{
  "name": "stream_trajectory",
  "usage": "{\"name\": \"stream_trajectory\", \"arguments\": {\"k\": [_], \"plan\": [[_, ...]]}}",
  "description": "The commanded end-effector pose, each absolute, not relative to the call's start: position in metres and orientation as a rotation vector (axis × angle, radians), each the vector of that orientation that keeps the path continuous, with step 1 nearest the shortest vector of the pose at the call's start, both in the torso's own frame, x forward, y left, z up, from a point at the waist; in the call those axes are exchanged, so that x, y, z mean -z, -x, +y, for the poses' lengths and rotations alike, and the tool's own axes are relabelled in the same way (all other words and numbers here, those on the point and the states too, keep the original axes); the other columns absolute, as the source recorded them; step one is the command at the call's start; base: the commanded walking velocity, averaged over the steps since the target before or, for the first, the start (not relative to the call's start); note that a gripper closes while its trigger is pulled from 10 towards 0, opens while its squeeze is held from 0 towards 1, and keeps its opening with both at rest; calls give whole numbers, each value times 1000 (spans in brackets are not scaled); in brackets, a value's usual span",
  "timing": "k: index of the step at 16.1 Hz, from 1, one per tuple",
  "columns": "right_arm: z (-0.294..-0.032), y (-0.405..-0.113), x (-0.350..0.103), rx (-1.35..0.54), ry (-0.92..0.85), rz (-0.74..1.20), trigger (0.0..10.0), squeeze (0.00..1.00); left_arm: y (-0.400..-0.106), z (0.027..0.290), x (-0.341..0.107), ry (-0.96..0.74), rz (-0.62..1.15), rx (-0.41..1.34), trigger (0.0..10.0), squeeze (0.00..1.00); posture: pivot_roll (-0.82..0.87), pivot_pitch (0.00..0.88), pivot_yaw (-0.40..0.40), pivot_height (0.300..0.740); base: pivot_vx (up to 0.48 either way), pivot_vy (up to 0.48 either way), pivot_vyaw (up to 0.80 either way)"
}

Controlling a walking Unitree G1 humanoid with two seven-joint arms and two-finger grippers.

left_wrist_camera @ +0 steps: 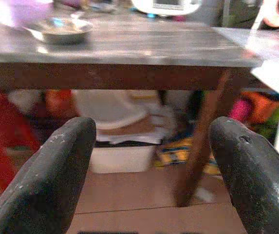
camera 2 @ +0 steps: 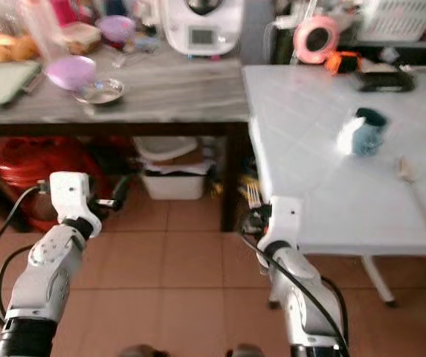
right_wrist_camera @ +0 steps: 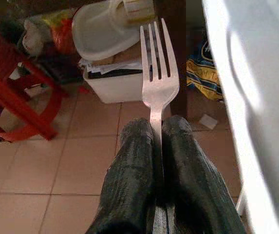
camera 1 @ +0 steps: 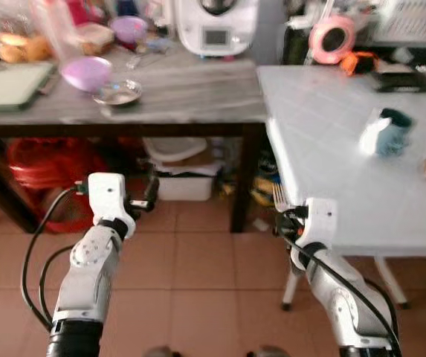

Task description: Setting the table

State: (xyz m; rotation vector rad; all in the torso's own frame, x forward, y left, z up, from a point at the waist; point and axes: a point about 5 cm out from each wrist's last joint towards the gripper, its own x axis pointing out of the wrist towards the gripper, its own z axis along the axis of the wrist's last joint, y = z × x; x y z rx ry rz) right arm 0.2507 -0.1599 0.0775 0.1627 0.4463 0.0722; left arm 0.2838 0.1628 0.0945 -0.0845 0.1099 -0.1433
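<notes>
The right pincer (right_wrist_camera: 156, 127) is gripping a fork (right_wrist_camera: 158, 73) by its handle, tines pointing forward, and is hanging about level with and just beside the left edge of the white surface (camera 1: 331, 134). The left pincer (left_wrist_camera: 151, 161) is standing released and empty, facing the grey surface (camera 1: 190, 93). To place the fork well, the right arm is probably needing to lift above the white edge first, then reach in and lay the fork flat on bare top, well apart from the mug (camera 1: 388, 132).
</notes>
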Motion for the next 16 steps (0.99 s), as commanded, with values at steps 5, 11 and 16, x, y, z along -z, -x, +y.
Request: {"name": "stream_trajectory", "arguments": {"k": [5, 11, 16], "plan": [[-170, -254, -79, -31, -122, 405, 10000, 0, -286, 161, -93, 78, 104, 135, 10000, 0, -59, 0, 41, 740, 0, 462, 0], [-174, -262, -91, -31, -53, 321, 10000, 0, -288, 156, -92, 113, 99, 156, 10000, 0, -62, 0, 42, 740, 434, 66, 0], [-175, -266, -99, -33, -30, 271, 10000, 0, -287, 152, -92, 106, 96, 168, 10000, 0, -63, 0, 45, 740, 480, 0, 0]]}}
